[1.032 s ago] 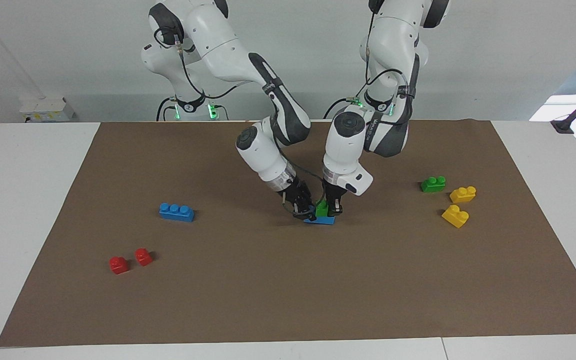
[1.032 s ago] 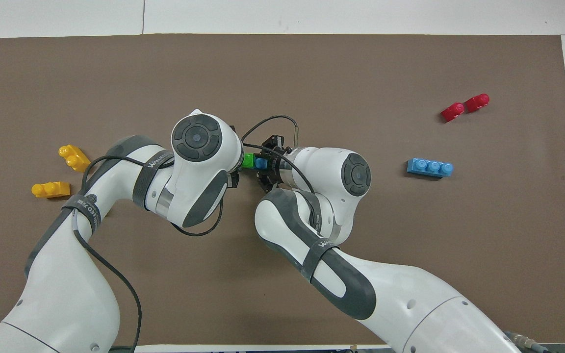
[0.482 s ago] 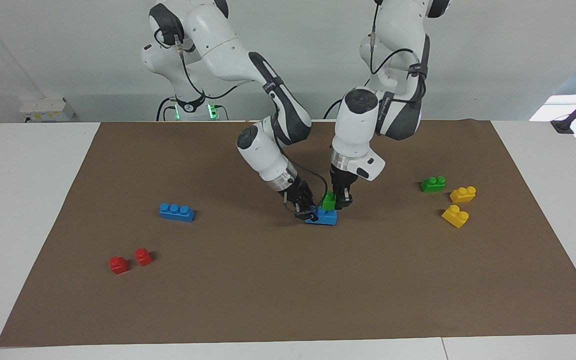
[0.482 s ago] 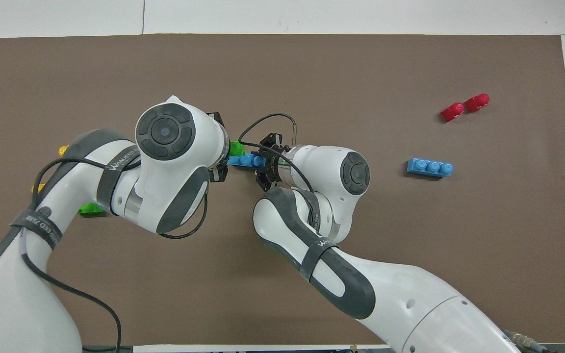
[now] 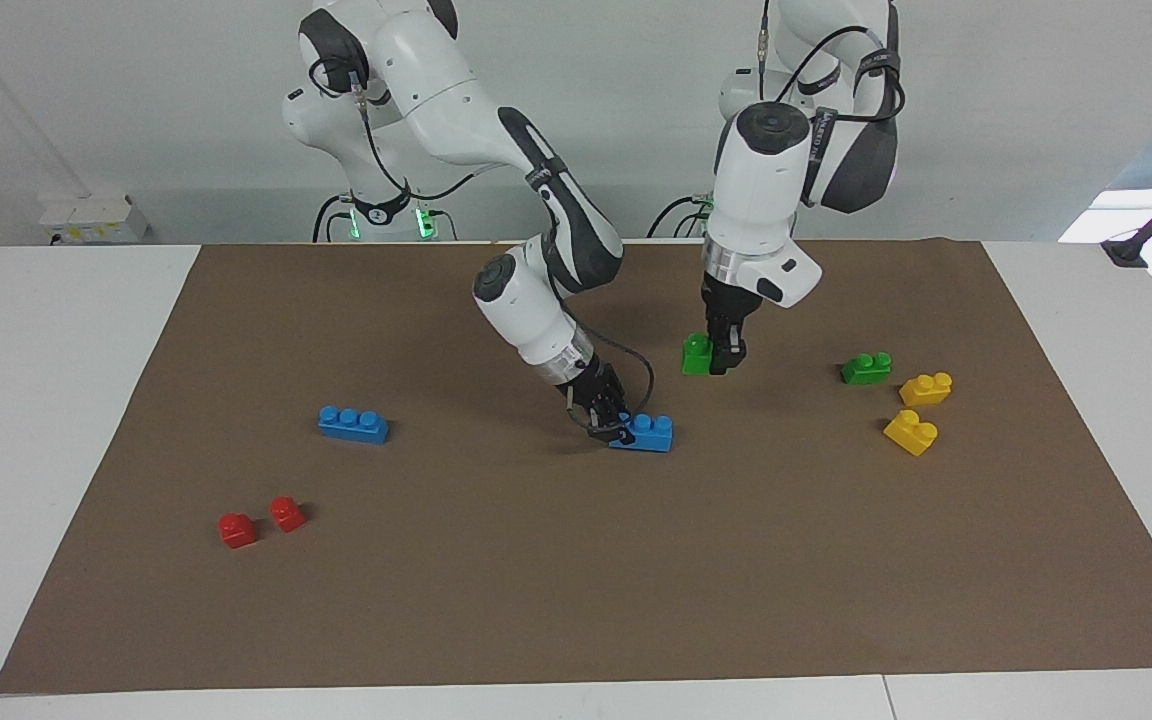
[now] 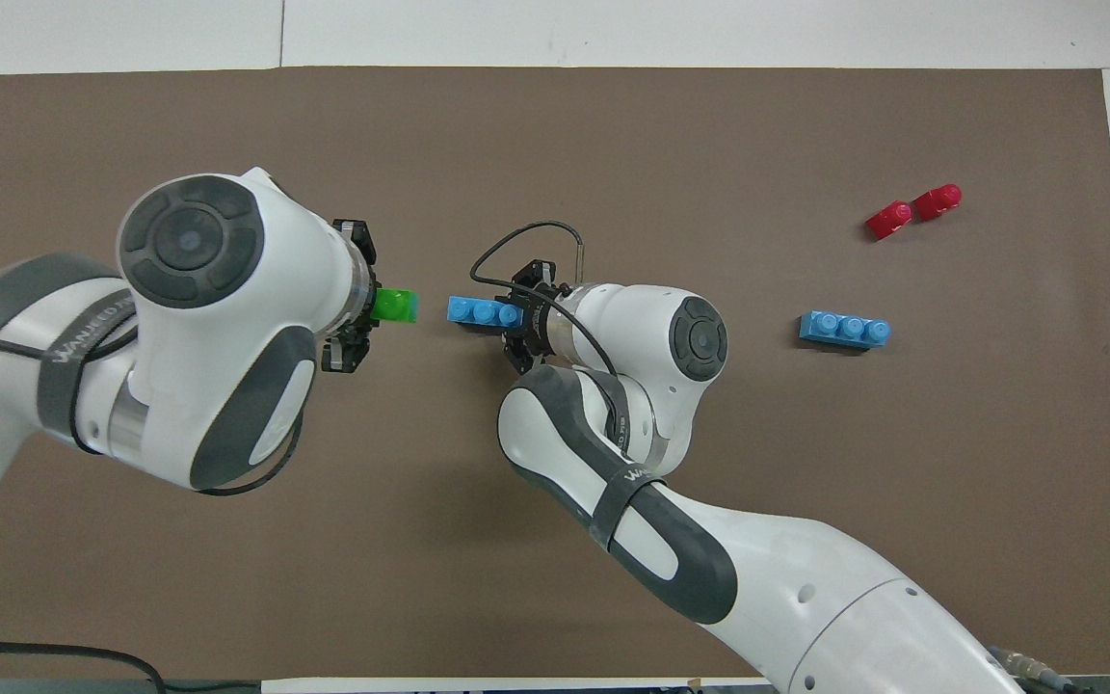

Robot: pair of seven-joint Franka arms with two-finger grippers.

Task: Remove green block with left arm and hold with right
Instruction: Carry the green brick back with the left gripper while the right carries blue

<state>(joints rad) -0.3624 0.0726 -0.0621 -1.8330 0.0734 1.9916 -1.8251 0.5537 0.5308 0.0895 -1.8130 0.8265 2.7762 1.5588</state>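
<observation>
My left gripper [image 5: 718,360] [image 6: 368,307] is shut on one end of the green block [image 5: 696,355] [image 6: 396,306] and holds it in the air over the brown mat [image 5: 536,580], apart from the blue brick. That blue three-stud brick [image 5: 648,432] [image 6: 478,310] lies flat on the mat. My right gripper [image 5: 608,428] [image 6: 516,316] reaches down at a slant and is shut on the brick's end toward the right arm's side.
A second green brick [image 5: 866,368] and two yellow bricks [image 5: 926,388] lie toward the left arm's end, hidden under the left arm from overhead. Another blue brick [image 5: 353,423] [image 6: 844,330] and two red bricks [image 5: 237,529] [image 6: 889,220] lie toward the right arm's end.
The left gripper pulled the green block off the blue brick and rose with it toward the left arm's end. The right gripper stayed shut on the blue brick, which settled flat.
</observation>
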